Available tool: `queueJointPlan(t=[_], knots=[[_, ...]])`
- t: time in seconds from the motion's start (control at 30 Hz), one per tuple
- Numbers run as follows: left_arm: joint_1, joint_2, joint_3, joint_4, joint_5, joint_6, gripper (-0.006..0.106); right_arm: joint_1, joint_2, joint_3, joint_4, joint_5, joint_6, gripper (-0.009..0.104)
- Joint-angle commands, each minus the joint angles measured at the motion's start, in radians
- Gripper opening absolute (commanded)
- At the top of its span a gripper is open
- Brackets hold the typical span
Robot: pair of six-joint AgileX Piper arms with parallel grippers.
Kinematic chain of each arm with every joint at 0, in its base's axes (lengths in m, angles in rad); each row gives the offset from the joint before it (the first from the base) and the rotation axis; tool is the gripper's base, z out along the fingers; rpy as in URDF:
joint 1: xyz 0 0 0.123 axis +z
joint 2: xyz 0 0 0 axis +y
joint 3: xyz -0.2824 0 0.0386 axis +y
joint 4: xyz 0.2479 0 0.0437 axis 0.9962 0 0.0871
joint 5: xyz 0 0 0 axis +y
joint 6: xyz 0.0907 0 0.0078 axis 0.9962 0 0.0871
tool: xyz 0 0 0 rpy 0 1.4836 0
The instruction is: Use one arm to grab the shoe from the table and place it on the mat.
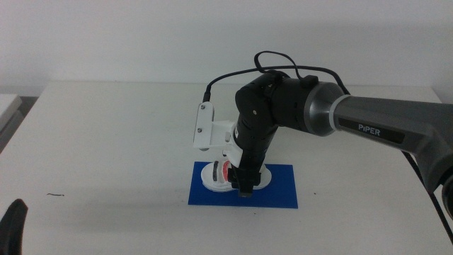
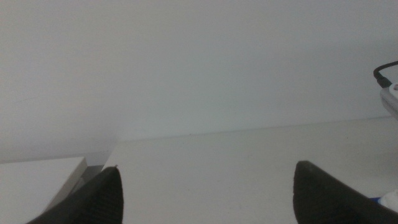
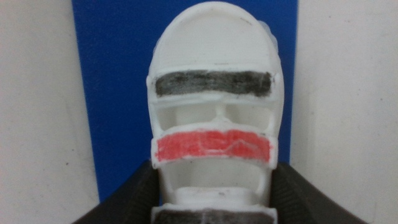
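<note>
Right hand [image 1: 244, 185] grips the shoe [image 3: 212, 118] on the mat [image 1: 283, 191], table [image 1: 106, 142] bare around.

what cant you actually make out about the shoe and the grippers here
- Shoe: the middle view shows both ends; the right arm covers the rest.
- Shoe heel: cut off by the right wrist view's bottom edge, though the middle view shows the shoe resting on the mat.
- Right gripper: only its jaw edges show beside the shoe.
- Left gripper: waiting, open; its arm is out of view.
</note>
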Motion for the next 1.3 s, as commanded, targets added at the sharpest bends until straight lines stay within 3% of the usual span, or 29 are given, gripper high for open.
queueJointPlan(t=[0.0, 0.3, 0.33, 0.37, 0.47, 0.53, 0.73, 0.97, 1.1, 1.2, 1.27], knots=[[0.003, 0.005, 0.0, -0.002, -0.012, -0.002, 0.094, -0.012, -0.004, 0.002, 0.017, 0.036, -0.039, -0.002], [0.003, 0.005, 0.0, -0.002, -0.012, -0.002, 0.094, -0.029, -0.004, 0.002, 0.027, 0.04, -0.034, -0.001], [0.003, 0.005, 0.0, -0.002, -0.012, -0.002, 0.094, -0.029, -0.004, 0.002, 0.027, 0.037, -0.034, 0.006], [0.003, 0.005, 0.0, -0.002, -0.012, -0.002, 0.094, -0.031, -0.002, 0.002, 0.027, 0.036, -0.034, 0.052], [0.003, 0.005, 0.0, -0.002, -0.012, -0.002, 0.094, -0.031, -0.019, 0.002, 0.007, 0.002, 0.007, 0.074], [0.003, 0.005, 0.0, -0.002, -0.012, -0.002, 0.094, -0.033, -0.063, 0.016, -0.006, -0.038, 0.073, 0.082], [0.003, 0.005, 0.0, -0.002, -0.012, -0.002, 0.094, -0.09, -0.459, 0.322, -0.02, -0.286, 0.348, 0.085], [0.003, 0.005, 0.0, -0.002, -0.012, -0.002, 0.094, -0.239, -1.095, 0.962, -0.005, -0.728, 0.662, 0.083], [0.003, 0.005, 0.0, -0.002, -0.012, -0.002, 0.094, -0.316, -1.392, 1.214, 0.0, -0.77, 0.718, 0.083], [0.003, 0.005, 0.0, -0.002, -0.012, -0.002, 0.094, -0.38, -1.535, 1.347, 0.056, -0.77, 0.731, 0.082], [0.003, 0.005, 0.0, -0.002, -0.012, -0.002, 0.094, -0.446, -1.612, 1.408, 0.056, -0.77, 0.749, 0.081]])
